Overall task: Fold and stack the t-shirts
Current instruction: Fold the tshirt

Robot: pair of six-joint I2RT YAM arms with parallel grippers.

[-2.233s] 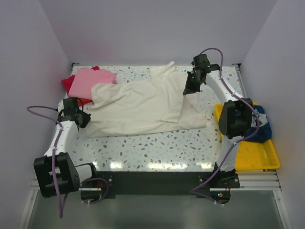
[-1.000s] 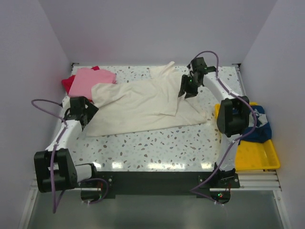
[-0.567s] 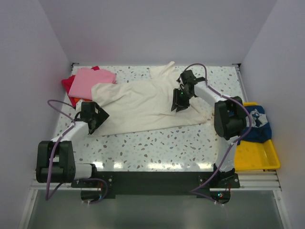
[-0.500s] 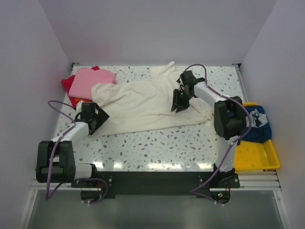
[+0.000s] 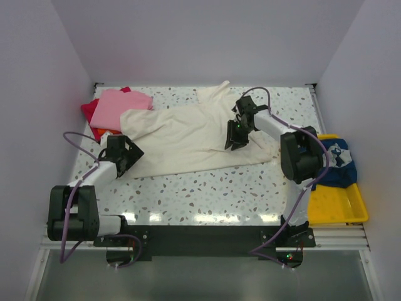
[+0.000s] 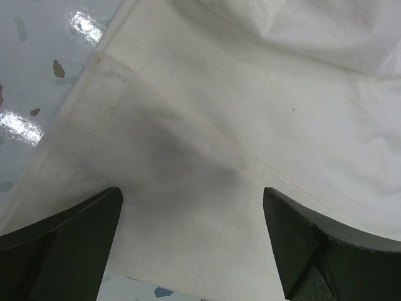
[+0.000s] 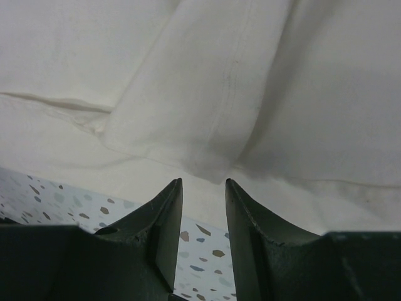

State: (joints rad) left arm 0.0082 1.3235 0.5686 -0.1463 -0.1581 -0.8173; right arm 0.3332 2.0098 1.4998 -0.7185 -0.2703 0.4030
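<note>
The large cream t-shirt lies spread across the middle of the table, its right side folded over onto itself. My right gripper hovers low over that fold. In the right wrist view its jaws stand narrowly apart, with speckled tabletop showing between them and the folded cream edge just beyond the tips. My left gripper rests wide open over the shirt's near left corner, holding nothing. Pink, red and orange shirts are piled at the back left. A navy shirt sits at the right.
A yellow tray stands at the right edge under the navy shirt. Walls close in the table at the left, back and right. Speckled tabletop shows between the cream shirt and the arm bases.
My right gripper has swung left and nearer over the folded side, its jaws opening slightly. My left gripper has slid right onto the shirt's left corner and opened.
</note>
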